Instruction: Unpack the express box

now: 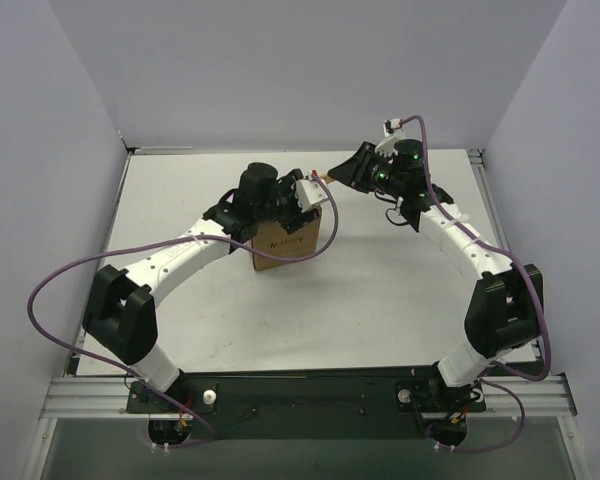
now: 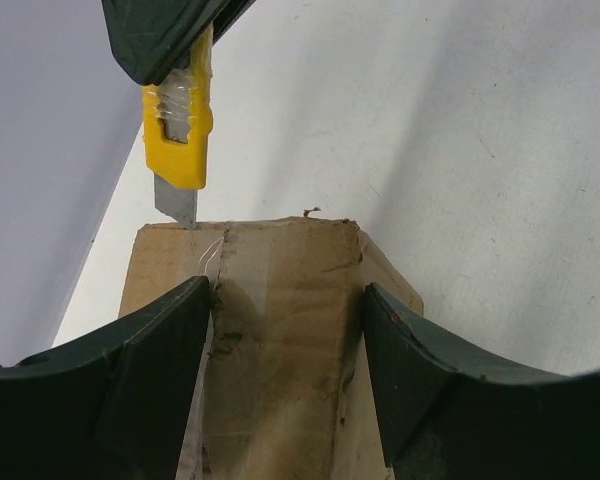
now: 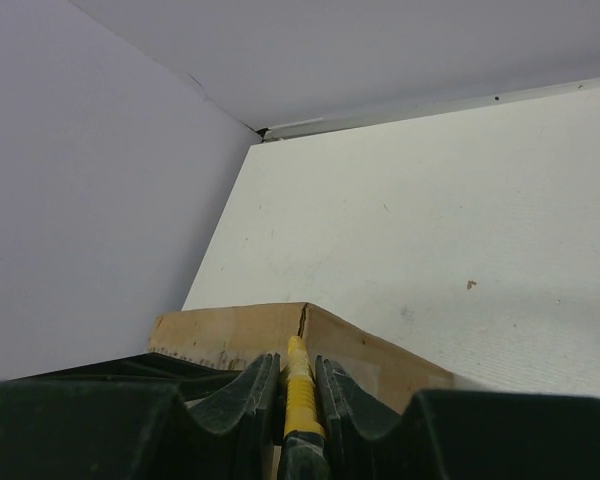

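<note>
The express box (image 1: 290, 245), a small brown carton, stands near the middle of the white table. My left gripper (image 1: 298, 197) sits on top of it, jaws open. In the left wrist view its fingers (image 2: 150, 370) lie over the box top (image 2: 285, 300), either side of the taped seam. My right gripper (image 1: 342, 172) is shut on the yellow utility knife (image 1: 323, 180). The knife (image 2: 180, 135) has its blade tip at the far edge of the box top, on the seam. In the right wrist view the knife (image 3: 298, 395) points at the box corner (image 3: 230, 335). No contents show.
Grey walls (image 1: 60, 150) close in the table on the left, back and right. A metal rail (image 1: 300, 150) runs along the far table edge. Purple cables (image 1: 50, 290) loop off both arms. Bare white table surface (image 1: 380, 300) lies in front of the box.
</note>
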You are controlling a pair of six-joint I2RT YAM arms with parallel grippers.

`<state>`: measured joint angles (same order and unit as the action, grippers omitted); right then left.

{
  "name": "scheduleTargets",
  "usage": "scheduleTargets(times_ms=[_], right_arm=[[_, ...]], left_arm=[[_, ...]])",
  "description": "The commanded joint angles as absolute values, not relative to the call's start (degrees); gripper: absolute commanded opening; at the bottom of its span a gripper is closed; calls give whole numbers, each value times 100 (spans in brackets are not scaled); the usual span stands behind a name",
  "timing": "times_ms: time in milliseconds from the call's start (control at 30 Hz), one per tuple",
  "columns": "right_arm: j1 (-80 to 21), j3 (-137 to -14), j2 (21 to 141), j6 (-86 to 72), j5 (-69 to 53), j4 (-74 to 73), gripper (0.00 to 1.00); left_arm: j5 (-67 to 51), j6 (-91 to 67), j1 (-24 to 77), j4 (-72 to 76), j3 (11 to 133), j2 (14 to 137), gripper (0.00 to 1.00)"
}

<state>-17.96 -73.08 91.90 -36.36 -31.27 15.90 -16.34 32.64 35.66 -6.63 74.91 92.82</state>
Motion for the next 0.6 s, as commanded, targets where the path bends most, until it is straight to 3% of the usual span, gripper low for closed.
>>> scheduleTargets(times_ms=[0,567], right_arm=[[-1802,-7216,8833,-3507,-3498,1274,0],[-1731,-7084,8657,-3340,-3603,1028,0]], left_arm=[[-1020,3120,3498,-870,7655,9545,69],[-896,2997,3419,-844,7646,9624,68]])
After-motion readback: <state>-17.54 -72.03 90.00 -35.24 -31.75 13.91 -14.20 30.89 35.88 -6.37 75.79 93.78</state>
